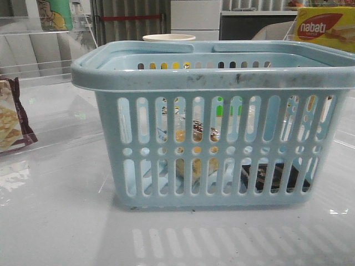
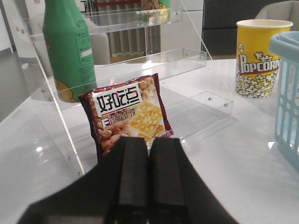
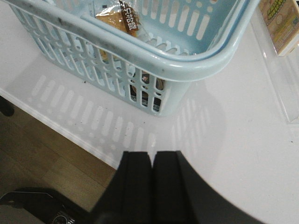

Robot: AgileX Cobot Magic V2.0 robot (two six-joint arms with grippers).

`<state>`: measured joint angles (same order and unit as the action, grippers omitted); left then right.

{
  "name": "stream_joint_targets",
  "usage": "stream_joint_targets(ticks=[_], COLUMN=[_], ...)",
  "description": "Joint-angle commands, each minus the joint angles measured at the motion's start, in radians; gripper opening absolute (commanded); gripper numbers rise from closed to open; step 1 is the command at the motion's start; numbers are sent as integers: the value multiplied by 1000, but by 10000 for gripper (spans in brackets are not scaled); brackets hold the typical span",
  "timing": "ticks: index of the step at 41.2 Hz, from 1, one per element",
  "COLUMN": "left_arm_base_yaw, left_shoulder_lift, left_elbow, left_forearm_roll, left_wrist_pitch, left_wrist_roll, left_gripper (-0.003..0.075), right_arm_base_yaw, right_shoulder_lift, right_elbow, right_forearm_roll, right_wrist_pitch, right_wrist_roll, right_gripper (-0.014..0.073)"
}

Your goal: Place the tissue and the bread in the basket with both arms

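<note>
The light-blue basket (image 1: 216,72) stands in the middle of the table in the front view. Through its slots I see the bagged golden-brown bread (image 1: 197,133) and the dark tissue packet (image 1: 272,176) lying on its floor. The right wrist view shows the basket (image 3: 177,67) from above with the bread (image 3: 122,19) inside and the dark tissue packet (image 3: 145,88) behind the slots. My left gripper (image 2: 149,142) is shut and empty, away from the basket, facing a snack packet. My right gripper (image 3: 152,156) is shut and empty, over the table edge beside the basket. Neither gripper shows in the front view.
A maroon-edged cracker packet (image 2: 128,112) leans on a clear acrylic shelf (image 2: 140,60) holding a green bottle (image 2: 67,46). A yellow popcorn cup (image 2: 257,58) stands behind the basket. A yellow Nabati box (image 1: 324,27) is at the back right. The floor (image 3: 42,154) lies beyond the table edge.
</note>
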<state>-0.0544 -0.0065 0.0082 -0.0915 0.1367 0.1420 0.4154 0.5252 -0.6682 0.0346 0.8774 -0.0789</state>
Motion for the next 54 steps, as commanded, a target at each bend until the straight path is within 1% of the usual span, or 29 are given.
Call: stream_joint_targets(ticks=[1,7,23,26,31,54], left_arm_base_yaw=[4,2,2,2,2,2], left_shoulder_lift=[-19,-17,-17,-17,-17,-17], left_elbow=[-3,-1,-1,-1,-1,-1], left_forearm_roll=[-17,-17,-15,15,63,62], left_wrist_pitch=[-164,-187,-185,-185,-185,-179], left_wrist_roll=[-5,-5,-7,-25,-94,-92], left_gripper=[91,91,91,91,91,91], right_arm_base_yaw=[-2,-2,-2,-2,-2,-2], right_shoulder_lift=[3,3,3,3,3,3], right_elbow=[-26,-26,-26,-26,-26,-26], right_forearm_roll=[-11,-11,-11,-11,-11,-11], right_wrist_pitch=[-65,-65,-65,-65,-65,-65], right_wrist_roll=[-11,-11,-11,-11,-11,-11], right_gripper=[55,55,55,55,55,55])
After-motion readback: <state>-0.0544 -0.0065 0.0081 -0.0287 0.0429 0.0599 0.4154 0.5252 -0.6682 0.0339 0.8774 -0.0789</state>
